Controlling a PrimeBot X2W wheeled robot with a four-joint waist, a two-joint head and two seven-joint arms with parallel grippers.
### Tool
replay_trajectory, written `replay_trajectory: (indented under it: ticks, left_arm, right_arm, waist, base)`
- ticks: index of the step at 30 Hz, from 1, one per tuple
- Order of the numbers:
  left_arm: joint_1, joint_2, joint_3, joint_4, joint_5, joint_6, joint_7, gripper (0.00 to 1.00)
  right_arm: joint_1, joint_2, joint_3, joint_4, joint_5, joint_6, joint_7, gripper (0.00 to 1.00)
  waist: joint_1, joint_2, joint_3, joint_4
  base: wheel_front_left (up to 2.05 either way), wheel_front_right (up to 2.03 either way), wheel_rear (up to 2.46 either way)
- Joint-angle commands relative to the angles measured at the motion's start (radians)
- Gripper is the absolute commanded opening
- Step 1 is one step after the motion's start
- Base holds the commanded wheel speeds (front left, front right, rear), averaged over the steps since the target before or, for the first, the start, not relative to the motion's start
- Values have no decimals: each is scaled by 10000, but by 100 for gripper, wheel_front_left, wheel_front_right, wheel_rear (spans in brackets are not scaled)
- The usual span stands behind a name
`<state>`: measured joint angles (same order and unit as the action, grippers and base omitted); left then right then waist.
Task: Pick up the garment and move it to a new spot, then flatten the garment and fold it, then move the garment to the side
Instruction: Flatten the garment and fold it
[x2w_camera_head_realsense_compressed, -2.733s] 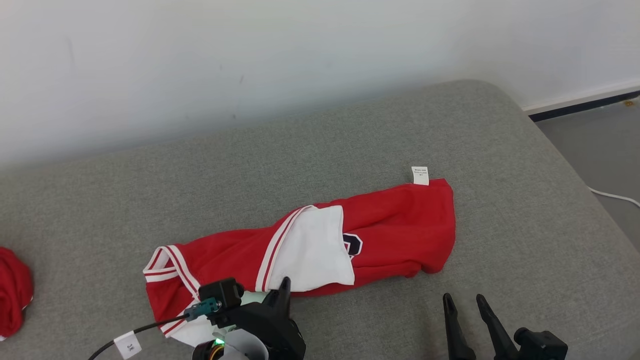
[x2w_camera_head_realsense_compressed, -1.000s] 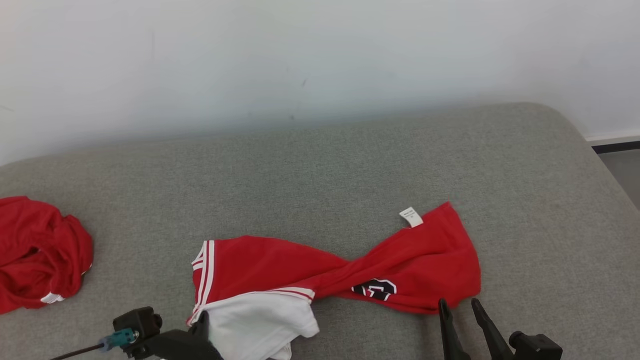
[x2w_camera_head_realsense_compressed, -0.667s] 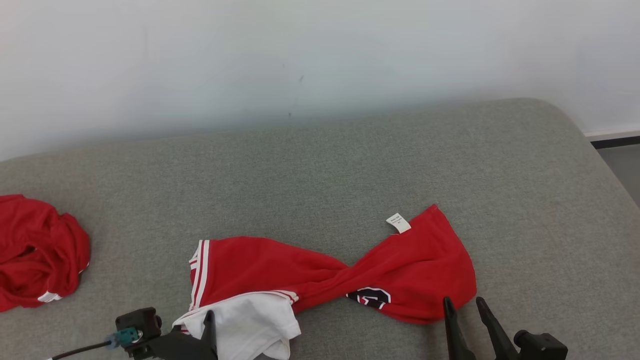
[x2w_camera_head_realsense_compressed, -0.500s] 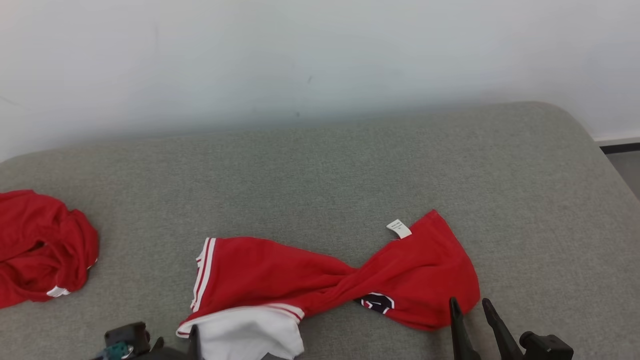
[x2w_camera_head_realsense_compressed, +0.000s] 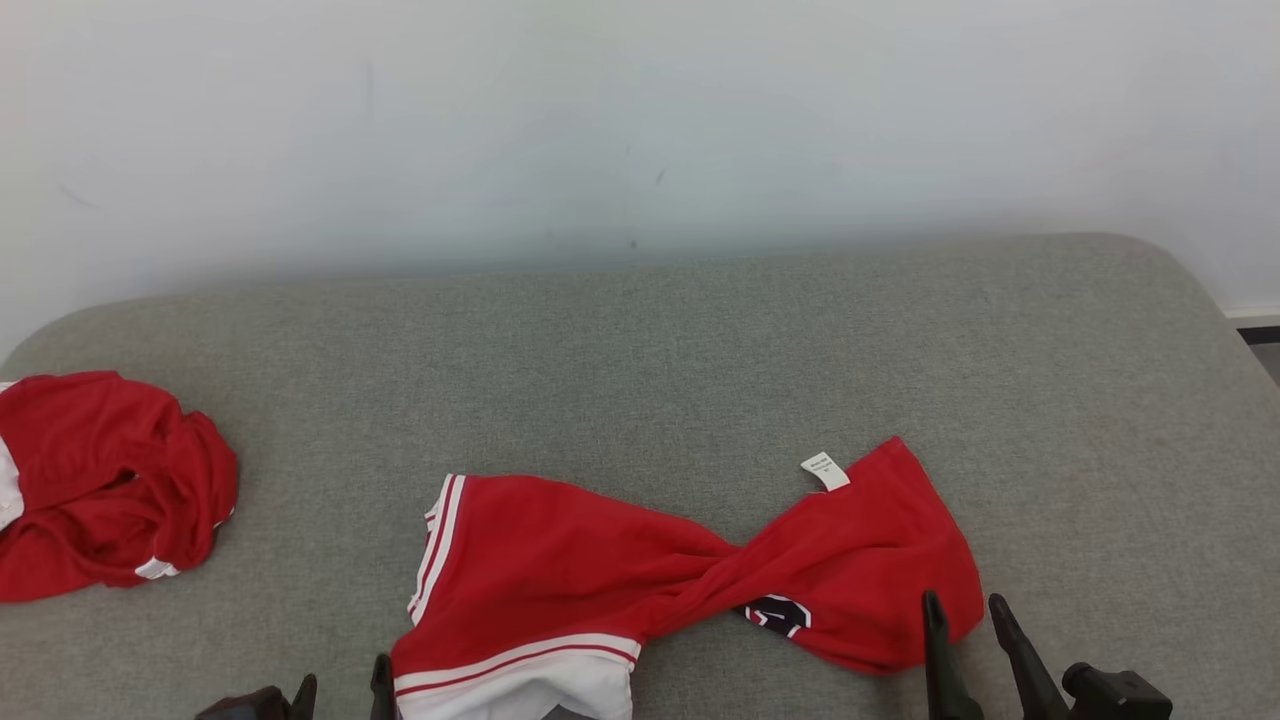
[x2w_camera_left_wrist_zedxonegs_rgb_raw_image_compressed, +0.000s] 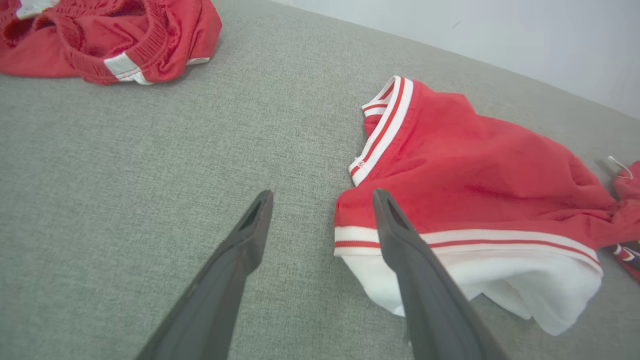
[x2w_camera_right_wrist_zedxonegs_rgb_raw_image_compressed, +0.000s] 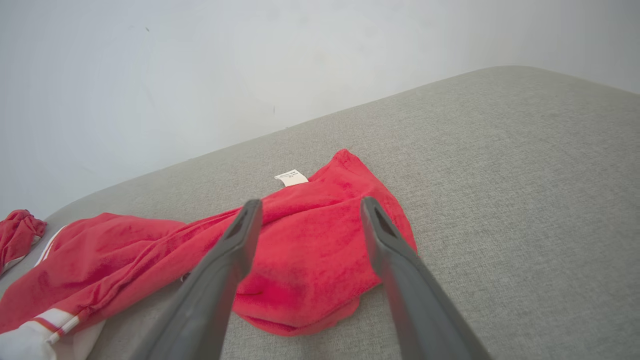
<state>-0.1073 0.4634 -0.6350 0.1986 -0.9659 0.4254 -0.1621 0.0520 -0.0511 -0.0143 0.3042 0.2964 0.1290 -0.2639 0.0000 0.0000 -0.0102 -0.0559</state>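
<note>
Left gripper (x2w_camera_left_wrist_zedxonegs_rgb_raw_image_compressed: 322, 205) spread wide and empty beside the white hem (x2w_camera_left_wrist_zedxonegs_rgb_raw_image_compressed: 500, 280); right gripper (x2w_camera_head_realsense_compressed: 965, 620) wide too, holding nothing, at the other end. The garment (x2w_camera_head_realsense_compressed: 560, 560) lies twisted along the cushion's (x2w_camera_head_realsense_compressed: 700, 350) front edge, so flattening looks like the step now, and next each end needs gripping and untwisting
</note>
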Motion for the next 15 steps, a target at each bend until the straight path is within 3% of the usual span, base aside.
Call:
replay_trajectory:
  ticks: [1,4,8,15]
  left_arm:
    - [156,-20,54,-59,159,-45,-239,100]
    - [286,-126,160,-143,513,-196,-785,100]
    - [488,-458,795,-529,1806,-541,-1032,100]
    - [1933,-2043,3050,-1489,4735,-1977,-1034,100]
  right_arm:
    - [10,17,-34,-69,-94,35,-8,100]
    - [54,12,-166,-170,-88,35,-8,100]
    - [142,17,-272,-299,-68,35,-8,100]
    - [342,15,-449,-512,-298,35,-8,100]
  waist:
    - [0,0,-7,-25]
    - [0,0,-25,-83]
    - [0,0,-87,-77]
    - [0,0,-264,18]
  base:
    - [0,0,0]
    - [0,0,0]
    - [0,0,0]
    - [0,0,0]
